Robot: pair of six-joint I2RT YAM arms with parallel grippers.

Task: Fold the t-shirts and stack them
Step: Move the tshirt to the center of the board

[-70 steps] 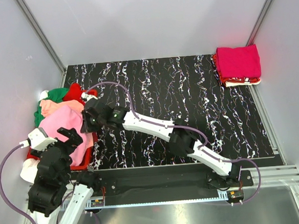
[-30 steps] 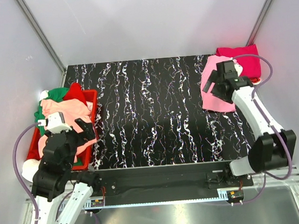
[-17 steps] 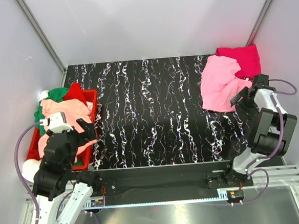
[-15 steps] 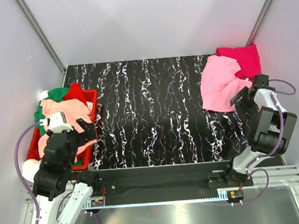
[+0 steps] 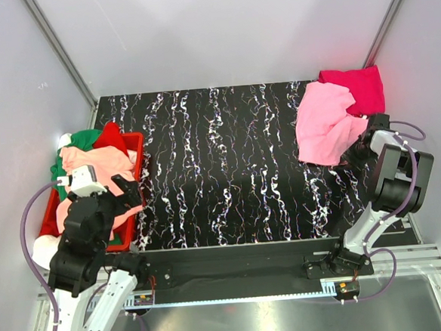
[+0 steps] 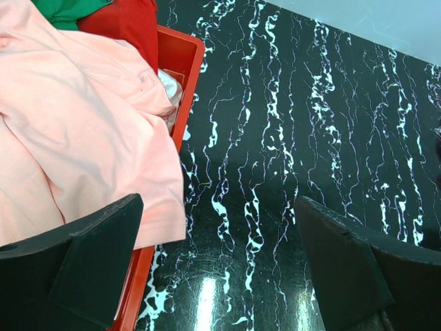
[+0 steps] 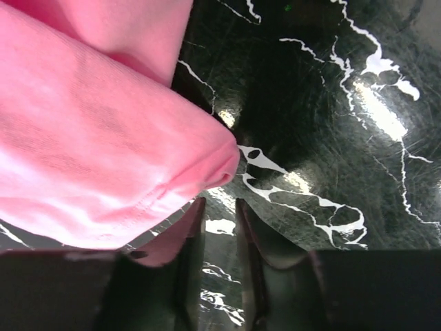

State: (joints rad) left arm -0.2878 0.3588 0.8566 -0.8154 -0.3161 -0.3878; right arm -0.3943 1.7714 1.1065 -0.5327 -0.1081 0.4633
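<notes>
I see a lab test cell: white walls (image 5: 218,29), aluminium framing (image 5: 60,52) (bare metal base rail (image 5: 427,255) too), black marbled table (image 5: 236,172).

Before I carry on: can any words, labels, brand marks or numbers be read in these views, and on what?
No readable text in any view.
The pink t-shirt, the salmon t-shirt and the red crate show no print or label.
The small coloured parts by the right arm's base are too small to tell whether they carry text.
</notes>
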